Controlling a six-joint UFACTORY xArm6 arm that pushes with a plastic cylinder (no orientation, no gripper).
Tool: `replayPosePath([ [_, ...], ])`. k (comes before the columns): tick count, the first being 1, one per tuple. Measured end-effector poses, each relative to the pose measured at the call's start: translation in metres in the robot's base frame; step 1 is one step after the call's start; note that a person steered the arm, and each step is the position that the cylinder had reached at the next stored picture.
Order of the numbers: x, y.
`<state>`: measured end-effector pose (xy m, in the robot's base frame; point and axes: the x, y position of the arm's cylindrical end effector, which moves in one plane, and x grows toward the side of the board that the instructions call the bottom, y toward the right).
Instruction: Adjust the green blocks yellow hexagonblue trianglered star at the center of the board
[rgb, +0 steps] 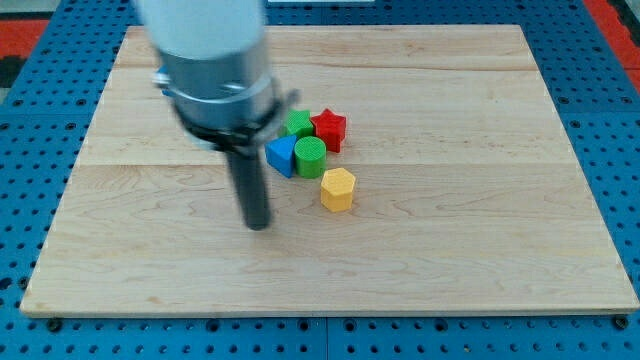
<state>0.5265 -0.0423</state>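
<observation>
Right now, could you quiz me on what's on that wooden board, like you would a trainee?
1. True or false: the yellow hexagon touches the red star.
2. Which block lies nearest my tip? A) red star B) blue triangle C) a green block
3. Fill in: the green blocks number ___: one beside the blue triangle, one beside the red star.

Key: 1 false, they sit apart, with a green block between. 2 B; my tip stands toward the view's bottom left of the cluster, touching nothing. 3 two.
</observation>
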Motion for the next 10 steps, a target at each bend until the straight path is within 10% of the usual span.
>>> replayPosePath([
  [4,-0.056,0.047],
  [6,0.006,0.114],
  [10,-0.078,0.112],
])
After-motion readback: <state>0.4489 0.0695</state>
